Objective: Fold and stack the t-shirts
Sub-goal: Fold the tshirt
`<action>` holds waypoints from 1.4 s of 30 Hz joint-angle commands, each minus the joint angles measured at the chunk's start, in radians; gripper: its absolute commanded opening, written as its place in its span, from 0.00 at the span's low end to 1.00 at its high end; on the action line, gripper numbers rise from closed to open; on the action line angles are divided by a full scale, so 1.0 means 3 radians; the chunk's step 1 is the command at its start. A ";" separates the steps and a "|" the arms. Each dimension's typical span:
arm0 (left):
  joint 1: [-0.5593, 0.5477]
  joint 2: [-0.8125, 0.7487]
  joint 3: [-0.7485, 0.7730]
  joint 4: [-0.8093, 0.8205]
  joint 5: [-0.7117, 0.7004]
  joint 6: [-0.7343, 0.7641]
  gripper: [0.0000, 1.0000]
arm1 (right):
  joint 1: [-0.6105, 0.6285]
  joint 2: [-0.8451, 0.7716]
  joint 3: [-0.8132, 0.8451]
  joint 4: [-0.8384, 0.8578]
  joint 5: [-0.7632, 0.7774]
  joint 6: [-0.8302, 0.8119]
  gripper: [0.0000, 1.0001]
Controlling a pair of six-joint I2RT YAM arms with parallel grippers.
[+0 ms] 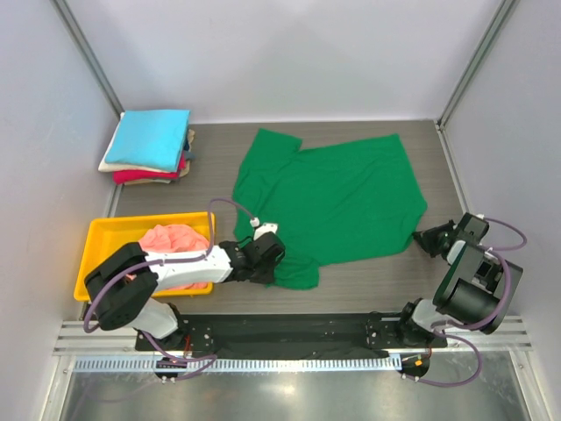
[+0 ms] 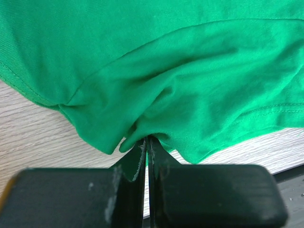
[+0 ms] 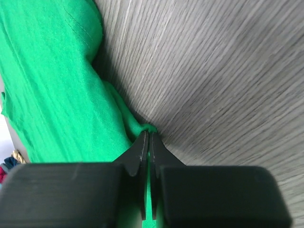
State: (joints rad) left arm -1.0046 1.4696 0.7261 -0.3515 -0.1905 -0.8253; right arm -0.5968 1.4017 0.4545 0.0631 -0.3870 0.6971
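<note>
While we read the scene from the left, we see a stack of folded shirts [image 1: 147, 147], sky-blue on top, in the far left corner of the table [image 1: 368, 281]. Nearer us, a yellow tray [image 1: 98, 235] holds a crumpled salmon-pink shirt [image 1: 171, 239]. Just right of the tray, our left gripper [image 2: 147, 141] has its fingers pinched together on a fold at the near left edge of the green shirt [image 1: 342, 202], which lies spread across the middle of the table. Further right, our right gripper [image 3: 148, 135] clamps a small bunch of that shirt's right edge, low against the wood
</note>
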 commanded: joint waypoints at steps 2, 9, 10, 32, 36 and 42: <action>0.0051 -0.0005 -0.0027 0.0022 0.0032 0.0067 0.00 | 0.0046 0.0012 -0.0140 -0.0353 0.0155 -0.0069 0.01; 0.0143 -0.0393 0.0161 -0.0489 -0.0004 0.0159 0.00 | 0.0041 -0.1225 -0.0079 -0.0946 0.0318 0.0064 0.01; 0.0148 -0.0445 0.0177 -0.0541 -0.0004 0.0164 0.00 | 0.0041 -0.1343 -0.0023 -0.1063 0.0354 0.0049 0.01; 0.0822 -0.0522 0.1121 -0.1083 0.0072 0.0818 0.00 | 0.0312 -0.0997 0.0979 -0.1617 0.0436 -0.0268 0.01; 0.1103 -0.0135 0.1552 -0.1170 0.0124 0.1028 0.00 | 0.0558 -0.0634 0.1266 -0.1617 0.0691 -0.0268 0.01; 0.1405 0.0229 0.2140 -0.1277 0.0134 0.1099 0.00 | 0.0619 -0.0260 0.1639 -0.1581 0.0799 -0.0304 0.01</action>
State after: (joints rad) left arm -0.6147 1.5146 1.2877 -0.7074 -0.1566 -0.5396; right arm -0.4164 1.2953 0.8719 -0.4408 -0.1917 0.6289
